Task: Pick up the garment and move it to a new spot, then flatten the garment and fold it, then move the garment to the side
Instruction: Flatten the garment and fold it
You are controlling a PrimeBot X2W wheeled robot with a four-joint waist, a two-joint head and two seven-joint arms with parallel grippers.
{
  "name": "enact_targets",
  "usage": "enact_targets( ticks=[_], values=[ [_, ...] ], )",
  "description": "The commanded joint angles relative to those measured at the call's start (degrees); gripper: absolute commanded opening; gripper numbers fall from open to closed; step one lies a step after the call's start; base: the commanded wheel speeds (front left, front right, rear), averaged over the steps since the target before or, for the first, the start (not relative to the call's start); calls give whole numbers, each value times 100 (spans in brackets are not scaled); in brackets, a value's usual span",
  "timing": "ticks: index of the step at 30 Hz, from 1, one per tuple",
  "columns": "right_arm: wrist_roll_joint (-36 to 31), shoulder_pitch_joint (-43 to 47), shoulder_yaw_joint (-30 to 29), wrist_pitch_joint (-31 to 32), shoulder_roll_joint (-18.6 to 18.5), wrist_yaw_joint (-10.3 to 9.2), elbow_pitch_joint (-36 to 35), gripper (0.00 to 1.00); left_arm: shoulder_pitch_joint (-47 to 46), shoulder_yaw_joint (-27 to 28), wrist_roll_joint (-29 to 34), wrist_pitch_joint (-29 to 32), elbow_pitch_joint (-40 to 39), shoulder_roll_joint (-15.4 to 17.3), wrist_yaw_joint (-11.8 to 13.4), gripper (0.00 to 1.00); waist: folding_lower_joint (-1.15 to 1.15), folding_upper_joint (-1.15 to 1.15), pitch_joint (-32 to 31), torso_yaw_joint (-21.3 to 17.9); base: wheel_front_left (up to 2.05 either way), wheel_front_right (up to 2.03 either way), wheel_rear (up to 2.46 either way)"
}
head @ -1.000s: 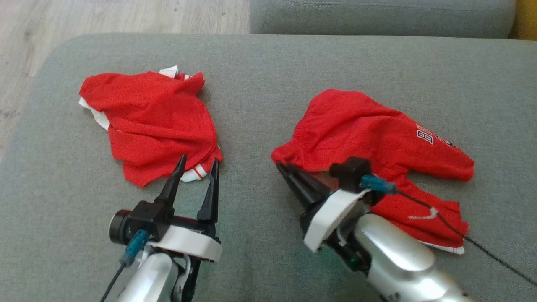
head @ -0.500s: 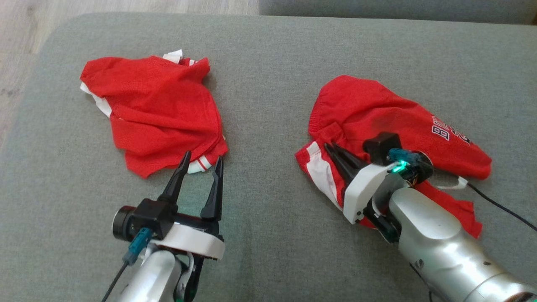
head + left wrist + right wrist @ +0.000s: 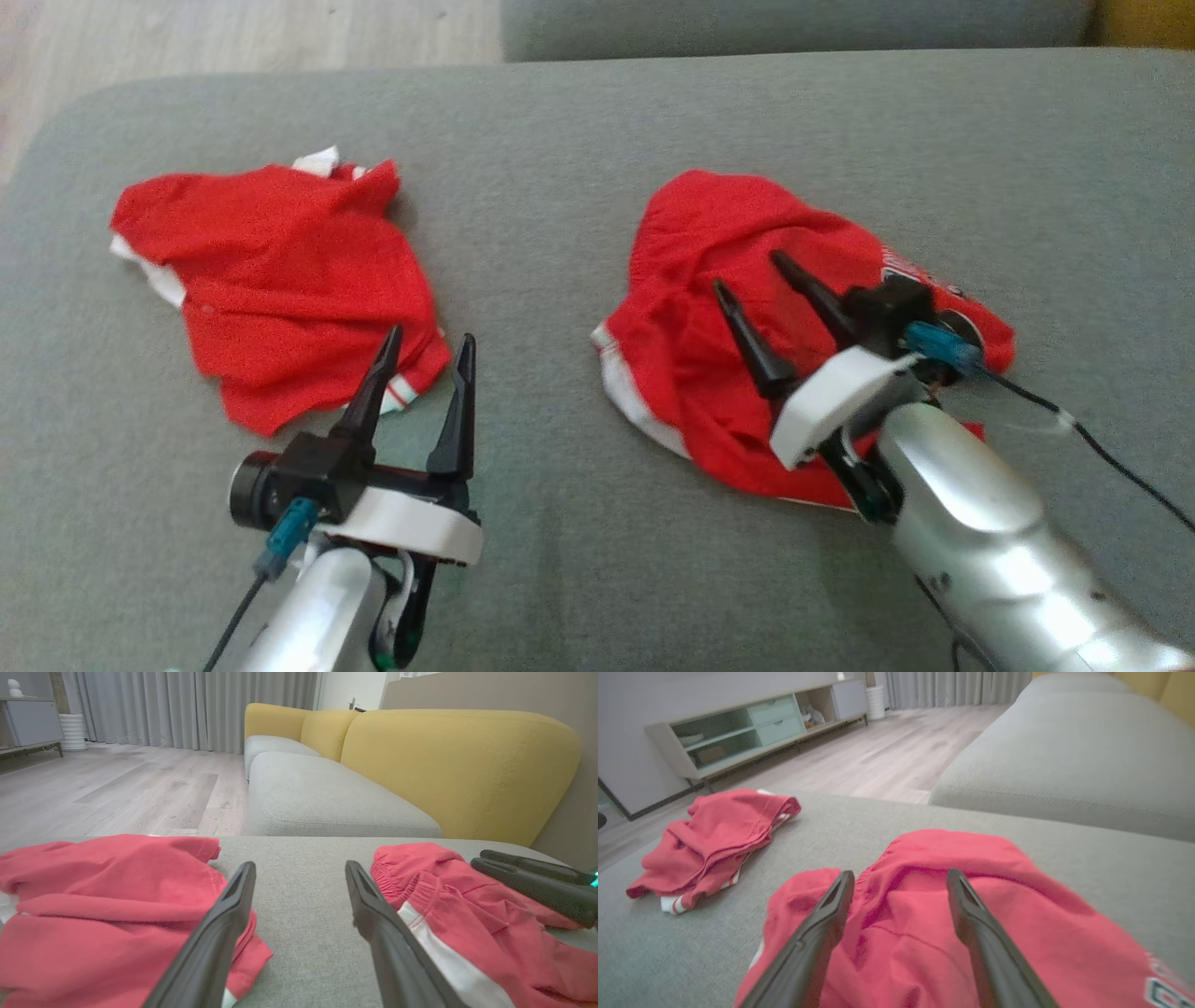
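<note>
The crumpled red mesh garment with a white side stripe (image 3: 686,308) lies on the right half of the wide grey fabric cushion (image 3: 560,177), bunched into a rough mound. The right gripper (image 3: 748,271) hangs over the middle of the mound, its two dark fingers spread wide and holding nothing; whether the tips touch the cloth cannot be told. A second rumpled red garment with white trim (image 3: 280,280) lies well apart on the cushion's left half. The left gripper (image 3: 430,334) sits at this second garment's near edge, likewise spread wide and empty. Beyond the cushion stand a grey sofa seat with a yellow padded backrest (image 3: 458,765) and a pale wooden floor (image 3: 117,788)
</note>
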Motion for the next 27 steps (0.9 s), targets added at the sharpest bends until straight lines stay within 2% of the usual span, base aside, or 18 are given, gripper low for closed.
enact_targets(
  ticks=[1,3,7,10,14,20,27],
  values=[
    [-80,202,-79,-70,-15,-4,-290,100,-165,229,-33,-48,-170,130,55,100,0,0,-122,-184,0,0,0],
    [-280,458,-444,-73,-137,-4,-678,100,-130,266,-49,-49,-176,162,67,100,0,0,-181,-311,0,0,0],
    [-819,1223,-1570,-75,-233,-4,-1459,100,-79,324,-81,-51,-184,191,68,100,0,0,-314,-500,0,0,0],
    [-1247,1925,-2442,-75,-49,-4,-2019,100,-23,367,-106,-52,-188,207,65,100,0,0,-402,-622,0,0,0],
    [-1885,2805,-3259,-68,261,-4,-2660,100,38,419,-119,-54,-208,210,64,100,0,0,-438,-758,0,0,0],
    [-2260,3474,-3758,123,497,-4,-3117,100,66,447,-86,-55,-222,144,19,100,0,0,-393,-855,0,0,0],
    [-2224,3628,-3769,608,522,-4,-3093,100,17,447,-18,-55,-201,107,-44,100,0,0,-282,-850,0,0,0]
  ],
)
